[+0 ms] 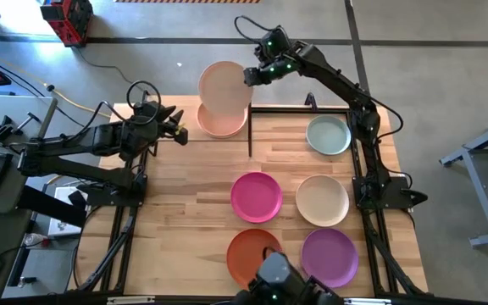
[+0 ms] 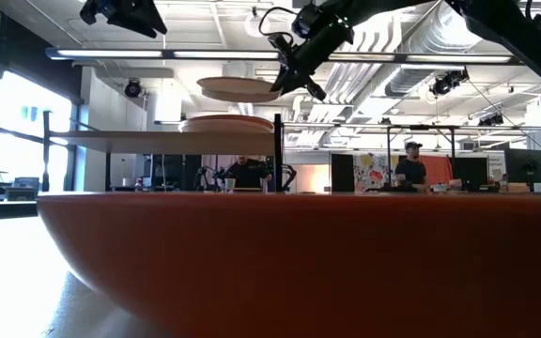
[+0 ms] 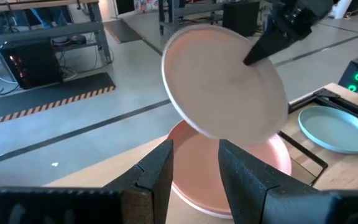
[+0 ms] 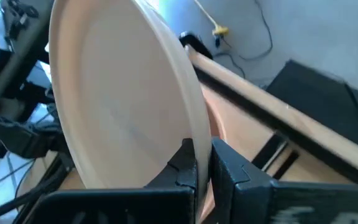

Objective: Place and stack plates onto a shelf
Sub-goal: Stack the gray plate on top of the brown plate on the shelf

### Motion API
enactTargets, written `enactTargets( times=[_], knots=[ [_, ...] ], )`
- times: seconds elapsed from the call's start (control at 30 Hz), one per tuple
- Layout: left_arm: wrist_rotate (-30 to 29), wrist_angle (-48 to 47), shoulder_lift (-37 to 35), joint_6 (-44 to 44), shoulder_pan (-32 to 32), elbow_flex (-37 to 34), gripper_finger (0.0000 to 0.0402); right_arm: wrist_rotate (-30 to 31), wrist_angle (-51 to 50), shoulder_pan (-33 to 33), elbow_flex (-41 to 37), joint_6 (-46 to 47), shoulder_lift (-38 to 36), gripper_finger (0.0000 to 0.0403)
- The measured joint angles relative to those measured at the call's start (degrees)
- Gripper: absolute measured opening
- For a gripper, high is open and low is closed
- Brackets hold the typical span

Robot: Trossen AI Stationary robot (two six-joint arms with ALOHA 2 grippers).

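Five plates wait on the table; orange is nearest. At twelve o'clock the right gripper, pinched on a tan plate's rim, holds it tilted directly above the peach plate on the shelf. The left gripper, open and empty, sits just at nine o'clock of the stack.

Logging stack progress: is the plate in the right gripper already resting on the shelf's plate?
No. The right gripper holds the peach plate clearly above the shelf's plate; a gap shows.
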Motion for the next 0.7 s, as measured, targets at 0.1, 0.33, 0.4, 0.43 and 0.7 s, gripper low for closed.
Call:
enactTargets(
  times=[0.1, 0.33, 0.4, 0.43, 0.7],
  knots=[
    [0.08, -0.02, 0.00, 0.00, 0.00, 0.00, 0.0118, 1.48, -1.70, 1.30, 0.00, 1.24, 0.00, 0.0000],
    [3.10, -0.55, 0.00, 1.34, -0.02, -0.24, 0.0117, 6.76, -2.40, 5.33, -0.02, 2.82, 0.00, 0.0000],
    [4.18, -0.56, 0.00, 1.44, -0.02, -0.24, 0.0117, 8.54, -2.79, 6.41, -0.02, 3.00, 0.00, 0.0000],
    [4.94, -0.57, 0.00, 1.44, -0.02, -0.24, 0.0117, 9.24, -2.98, 6.88, -0.02, 3.23, 0.00, 0.0000],
    [9.37, -0.61, 0.00, 1.42, -0.02, -0.24, 0.0117, 15.29, -3.50, 9.29, -0.02, 5.40, 0.01, 0.0000]
  ],
)
